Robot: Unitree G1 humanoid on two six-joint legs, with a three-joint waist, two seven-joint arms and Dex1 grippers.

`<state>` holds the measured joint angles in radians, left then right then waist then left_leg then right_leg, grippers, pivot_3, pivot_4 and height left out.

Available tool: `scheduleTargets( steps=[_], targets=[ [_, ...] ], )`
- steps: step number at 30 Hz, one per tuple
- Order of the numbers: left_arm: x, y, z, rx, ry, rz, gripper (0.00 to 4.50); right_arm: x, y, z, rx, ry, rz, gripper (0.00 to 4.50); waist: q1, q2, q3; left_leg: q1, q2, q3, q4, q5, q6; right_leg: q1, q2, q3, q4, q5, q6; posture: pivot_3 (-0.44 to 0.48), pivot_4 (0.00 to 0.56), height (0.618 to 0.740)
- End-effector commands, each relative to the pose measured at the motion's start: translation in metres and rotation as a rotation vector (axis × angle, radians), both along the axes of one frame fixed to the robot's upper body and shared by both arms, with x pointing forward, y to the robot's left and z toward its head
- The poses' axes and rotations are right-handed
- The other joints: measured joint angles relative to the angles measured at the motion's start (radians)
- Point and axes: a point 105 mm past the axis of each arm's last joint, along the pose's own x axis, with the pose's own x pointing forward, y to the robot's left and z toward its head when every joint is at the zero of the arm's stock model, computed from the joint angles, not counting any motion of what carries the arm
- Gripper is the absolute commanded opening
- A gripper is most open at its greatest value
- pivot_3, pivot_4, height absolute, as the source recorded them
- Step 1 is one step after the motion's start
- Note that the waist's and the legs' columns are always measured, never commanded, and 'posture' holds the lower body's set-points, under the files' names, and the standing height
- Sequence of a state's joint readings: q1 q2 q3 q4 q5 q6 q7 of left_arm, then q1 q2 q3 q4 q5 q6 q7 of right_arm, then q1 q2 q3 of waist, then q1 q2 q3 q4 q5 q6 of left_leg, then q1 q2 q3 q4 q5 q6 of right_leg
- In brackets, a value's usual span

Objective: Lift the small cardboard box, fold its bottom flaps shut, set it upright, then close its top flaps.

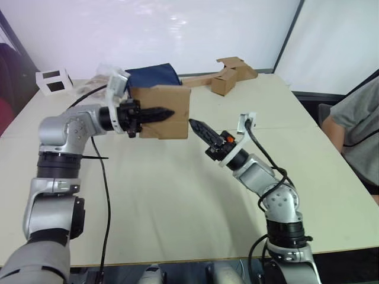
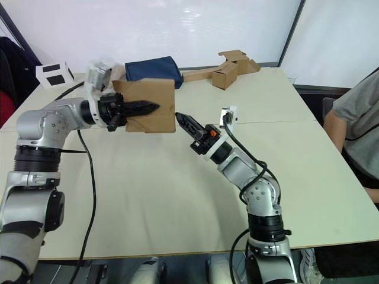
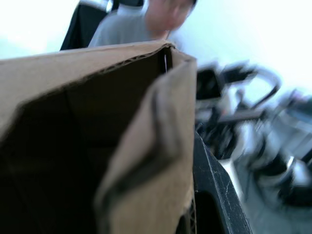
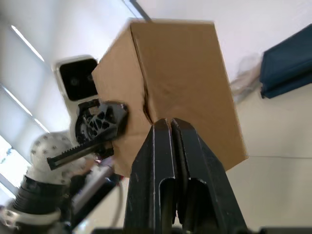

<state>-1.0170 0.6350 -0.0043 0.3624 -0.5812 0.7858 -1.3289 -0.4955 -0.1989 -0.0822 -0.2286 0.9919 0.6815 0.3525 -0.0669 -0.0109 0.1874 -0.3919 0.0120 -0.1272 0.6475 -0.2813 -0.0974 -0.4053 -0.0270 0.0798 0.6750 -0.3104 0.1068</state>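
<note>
right claw (image 2: 177, 116) closed, empty, beside box | left claw (image 1: 167, 112) gripping small cardboard box (image 1: 172, 127) aloft | unprinted

One small box (image 1: 169, 112), held up in the air. Two grippers: left (image 1: 163, 113), right (image 1: 194, 125). One box with strip (image 1: 228, 76), one blue bag (image 1: 153, 76), one white block (image 1: 53, 81), one table (image 1: 177, 195), one person (image 1: 355, 130).

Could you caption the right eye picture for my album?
Left claw holds the small cardboard box above the table; shut right claw points at it.
</note>
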Motion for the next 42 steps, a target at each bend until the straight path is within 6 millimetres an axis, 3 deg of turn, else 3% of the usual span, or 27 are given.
scheduleTargets(
  steps=[1, 6, 10, 14, 19, 31, 34, 39, 42],
  targets=[
    [0.009, 0.0, 0.013, 0.17, -0.144, 0.037, 0.0, 0.0, -0.022, -0.001, -0.167, -0.087, -0.046, 0.05, 0.0, 0.0, 0.0, 0.0, 0.0, 0.0, 0.0, -0.001, 0.001, 0.0, 0.0, 0.0, 0.0, 0.0, 0.0, 0.0, 0.15, 0.74],
    [0.033, -0.001, -0.004, 0.546, -0.217, 0.046, 0.0, -0.005, -0.048, -0.001, -0.467, -0.245, -0.081, 0.05, -0.002, 0.0, 0.0, 0.0, 0.0, 0.0, -0.001, -0.001, 0.002, 0.0, 0.001, 0.0, -0.002, 0.0, 0.0, 0.0, 0.15, 0.74],
    [0.034, -0.026, -0.017, 0.793, -0.266, -0.109, 0.0, -0.019, -0.057, -0.026, -0.89, -0.353, -0.018, 0.05, 0.0, 0.0, 0.0, -0.001, -0.001, 0.0, 0.0, -0.003, 0.005, 0.001, 0.0, 0.0, -0.003, 0.0, 0.0, 0.0, 0.15, 0.74],
    [0.03, -0.044, -0.034, 0.957, -0.285, -0.224, 0.0, -0.04, -0.057, -0.049, -1.114, -0.372, 0.085, 0.05, -0.005, 0.0, 0.001, -0.001, -0.001, 0.0, 0.0, -0.004, 0.006, 0.001, 0.0, 0.001, -0.005, 0.0, 0.001, 0.0, 0.15, 0.74],
    [0.022, -0.065, -0.047, 1.033, -0.29, -0.304, 0.0, -0.055, -0.047, -0.057, -1.153, -0.377, 0.106, 0.05, -0.003, 0.0, 0.001, -0.001, 0.0, 0.0, 0.0, -0.004, 0.007, 0.001, 0.001, 0.001, -0.004, 0.0, 0.001, 0.0, 0.15, 0.74],
    [0.02, -0.083, -0.077, 1.094, -0.187, -0.331, 0.0, -0.05, -0.048, -0.065, -1.122, -0.349, -0.012, 0.05, 0.013, 0.0, 0.001, -0.001, -0.001, 0.0, 0.002, -0.004, 0.007, 0.002, 0.0, 0.001, -0.004, 0.0, 0.001, 0.0, 0.15, 0.74],
    [0.02, -0.089, -0.072, 1.066, -0.176, -0.317, 0.71, -0.047, -0.047, -0.065, -1.115, -0.35, -0.018, 0.0, 0.013, 0.0, 0.001, -0.001, -0.001, 0.0, 0.002, -0.004, 0.007, 0.002, 0.0, 0.001, -0.004, 0.0, 0.001, 0.0, 0.15, 0.74],
    [0.017, -0.093, -0.055, 1.006, -0.156, -0.297, 2.52, -0.046, -0.045, -0.067, -1.114, -0.348, -0.012, 0.0, 0.015, 0.0, 0.001, -0.001, -0.001, 0.0, 0.002, -0.004, 0.007, 0.002, 0.0, 0.001, -0.003, 0.0, 0.001, 0.0, 0.15, 0.74],
    [0.014, -0.094, -0.033, 0.921, -0.153, -0.281, 2.52, -0.044, -0.043, -0.068, -1.11, -0.349, -0.003, 0.0, 0.013, 0.0, 0.001, -0.001, -0.001, 0.0, 0.002, -0.004, 0.007, 0.002, 0.0, 0.001, -0.004, 0.0, 0.001, 0.0, 0.15, 0.74]
  ],
)
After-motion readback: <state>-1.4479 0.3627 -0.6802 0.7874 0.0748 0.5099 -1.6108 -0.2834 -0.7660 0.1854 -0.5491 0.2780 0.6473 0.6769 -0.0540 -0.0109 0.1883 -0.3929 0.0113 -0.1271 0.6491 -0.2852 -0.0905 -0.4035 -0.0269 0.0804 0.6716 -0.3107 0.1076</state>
